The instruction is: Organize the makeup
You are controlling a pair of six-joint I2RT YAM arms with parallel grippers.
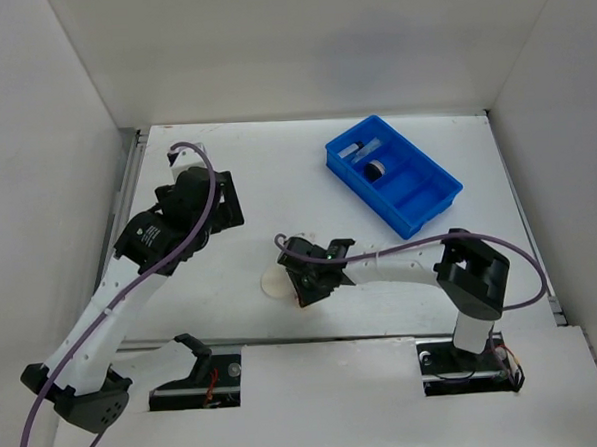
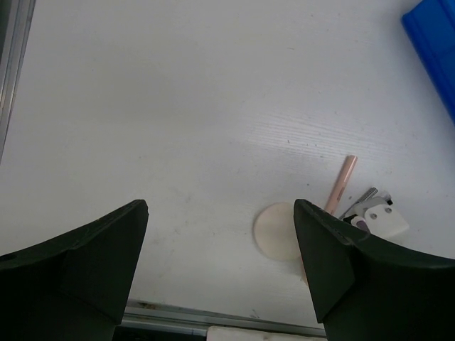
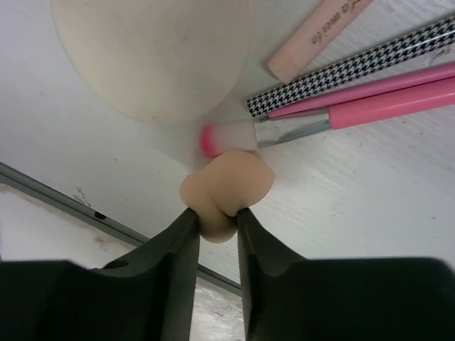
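Observation:
My right gripper (image 3: 215, 217) is shut on the peach sponge (image 3: 227, 188), squeezing its narrow end just above the table. Beside it lie the cream round puff (image 3: 153, 53), a pale pink pencil (image 3: 316, 35), a houndstooth pencil (image 3: 355, 67) and a pink brush (image 3: 341, 114). In the top view the right gripper (image 1: 309, 275) hovers over this pile next to the puff (image 1: 274, 282). My left gripper (image 2: 220, 241) is open and empty, high over the table's left side (image 1: 192, 204); it sees the puff (image 2: 276, 231) and a pink pencil (image 2: 341, 183).
The blue divided tray (image 1: 417, 199) stands at the back right with a round compact (image 1: 376, 168) and a clear tube (image 1: 358, 147) in its compartments. A metal rail (image 3: 85, 202) runs along the table's near edge. White walls enclose the table.

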